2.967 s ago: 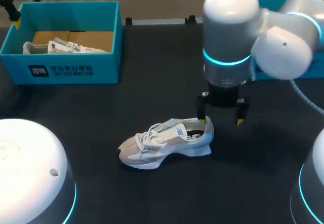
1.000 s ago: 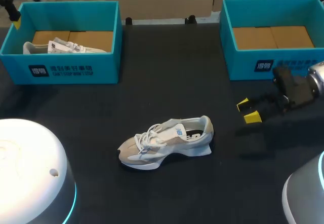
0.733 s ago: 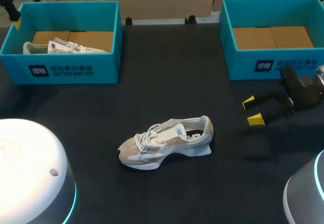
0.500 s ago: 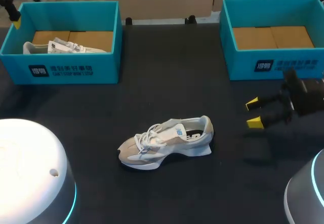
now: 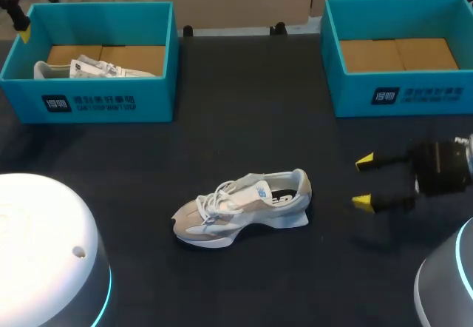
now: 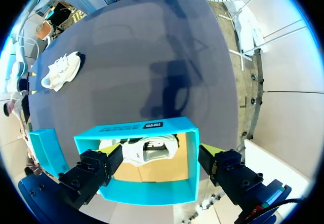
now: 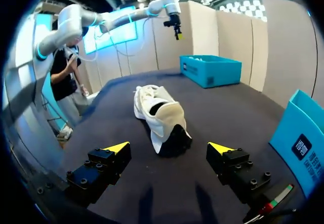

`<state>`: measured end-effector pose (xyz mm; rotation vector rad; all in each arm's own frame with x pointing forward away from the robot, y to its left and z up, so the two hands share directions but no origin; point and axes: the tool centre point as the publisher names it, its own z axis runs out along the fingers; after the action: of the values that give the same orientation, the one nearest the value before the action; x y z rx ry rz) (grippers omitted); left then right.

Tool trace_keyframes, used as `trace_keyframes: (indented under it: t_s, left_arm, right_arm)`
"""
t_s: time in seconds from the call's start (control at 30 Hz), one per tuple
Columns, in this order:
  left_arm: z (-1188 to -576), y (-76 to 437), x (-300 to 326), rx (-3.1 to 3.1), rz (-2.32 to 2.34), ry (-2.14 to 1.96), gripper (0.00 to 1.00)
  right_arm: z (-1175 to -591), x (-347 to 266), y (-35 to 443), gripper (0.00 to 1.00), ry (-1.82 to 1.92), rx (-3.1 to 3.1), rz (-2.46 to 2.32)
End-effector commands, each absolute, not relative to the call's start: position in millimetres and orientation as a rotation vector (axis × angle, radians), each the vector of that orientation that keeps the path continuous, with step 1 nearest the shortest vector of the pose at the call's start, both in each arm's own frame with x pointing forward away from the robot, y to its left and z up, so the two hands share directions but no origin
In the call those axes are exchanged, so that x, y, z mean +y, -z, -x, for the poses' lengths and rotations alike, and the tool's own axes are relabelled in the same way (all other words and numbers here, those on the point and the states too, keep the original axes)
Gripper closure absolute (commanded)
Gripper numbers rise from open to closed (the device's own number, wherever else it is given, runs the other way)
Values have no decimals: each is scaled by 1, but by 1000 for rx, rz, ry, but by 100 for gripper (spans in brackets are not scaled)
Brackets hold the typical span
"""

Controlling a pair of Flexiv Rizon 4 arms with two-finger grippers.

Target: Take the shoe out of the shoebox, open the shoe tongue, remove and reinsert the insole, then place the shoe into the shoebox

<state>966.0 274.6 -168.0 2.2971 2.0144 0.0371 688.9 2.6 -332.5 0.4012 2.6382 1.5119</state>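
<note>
A: From above, where does the job stand?

B: The sneaker (image 5: 244, 207) sits upright on the counter (image 5: 244, 120), out of its box and well apart from both boxes. The right hand (image 5: 363, 182) hangs beyond the heel, spread wide and gripping nothing. I judge we're between steps. The right shoebox (image 5: 399, 90) shows only bare cardboard inside, so that's probably the shoe's home.

A: Is the insole done?

B: Can't tell. From up here a dark insole with white lettering shows in the shoe's mouth, but the tongue's position is unclear.

A: Left wrist view?

B: The left hand (image 6: 162, 149) sits high over the left shoebox (image 6: 147, 192), fingers wide, nothing held. A second shoe (image 6: 144, 150) lies in that box, below the gap between the fingers. The sneaker is small and far off across the counter.

A: Right wrist view?

B: The right hand is low over the counter. The sneaker is straight ahead between the lines of its spread fingers, heel toward it, not touched. Only a corner of the right shoebox shows beside it. The collar gapes, but the inside is dark, so whether an insole is seated is hidden in this view.

A: So what next?

B: If the insole work remains, the right hand should close in and steady the heel while the left comes across for the tongue. If it's finished, the hand should grip the heel collar and lift the shoe to the right shoebox.
</note>
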Motion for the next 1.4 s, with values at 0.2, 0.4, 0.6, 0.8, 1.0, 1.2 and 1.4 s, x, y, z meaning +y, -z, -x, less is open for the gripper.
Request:
trace_keyframes:
  t_s: [0.2,0.4,0.6,0.8,1.0,1.2,1.4]
  left_arm:
    - [-966,168,275,2014,-2299,-40,0]
    - [-966,168,275,2014,-2299,-40,0]
    - [-966,168,275,2014,-2299,-40,0]
    - [-966,168,275,2014,-2299,-40,0]
    - [-966,168,275,2014,-2299,-40,0]
    - [-966,168,275,2014,-2299,-40,0]
    - [-966,168,275,2014,-2299,-40,0]
  right_arm:
    - [-693,5,337,0,-1522,2639,-393]
    - [-695,5,341,0,-1529,2625,-239]
    - [-707,-11,368,0,-1669,2526,-139]
    - [-722,-19,379,0,-1755,2512,-122]
    - [-726,-20,388,0,-1786,2498,-131]
    - [-726,-20,394,0,-1782,2497,-148]
    - [-727,-10,395,0,-1783,2519,-128]
